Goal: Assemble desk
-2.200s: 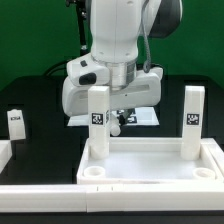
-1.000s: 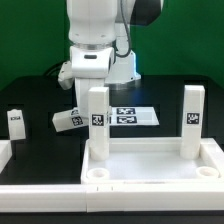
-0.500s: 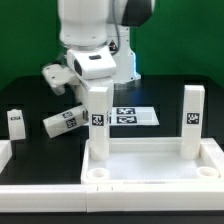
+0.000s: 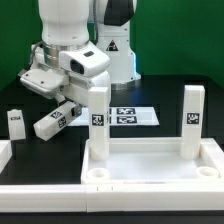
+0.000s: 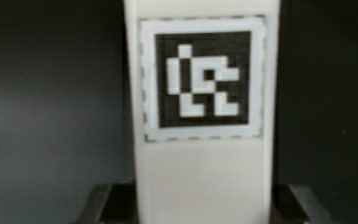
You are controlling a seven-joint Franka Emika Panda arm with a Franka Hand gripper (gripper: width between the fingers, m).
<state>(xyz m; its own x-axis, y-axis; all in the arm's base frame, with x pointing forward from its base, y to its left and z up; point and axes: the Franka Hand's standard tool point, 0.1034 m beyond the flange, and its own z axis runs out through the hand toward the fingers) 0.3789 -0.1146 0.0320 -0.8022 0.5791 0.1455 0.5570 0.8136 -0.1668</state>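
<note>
The white desk tabletop (image 4: 150,181) lies in front with its rim up and round sockets at the near corners. Two tagged legs stand upright in its far corners, one on the exterior view's left (image 4: 96,122) and one on the right (image 4: 192,118). My gripper (image 4: 65,108) is shut on a third tagged leg (image 4: 50,124) and holds it tilted above the black table, left of the tabletop. In the wrist view this leg (image 5: 202,110) fills the middle, with a dark finger (image 5: 105,205) on each side. A fourth leg (image 4: 16,122) lies flat at the far left.
The marker board (image 4: 132,116) lies flat behind the tabletop. White border rails run along the left edge (image 4: 5,152) and the front (image 4: 60,198). The arm's white body (image 4: 75,45) stands over the back left.
The arm has swung from the middle to the exterior view's left, carrying the leg away from the marker board and tilting it. The tabletop and standing legs have barely moved.
</note>
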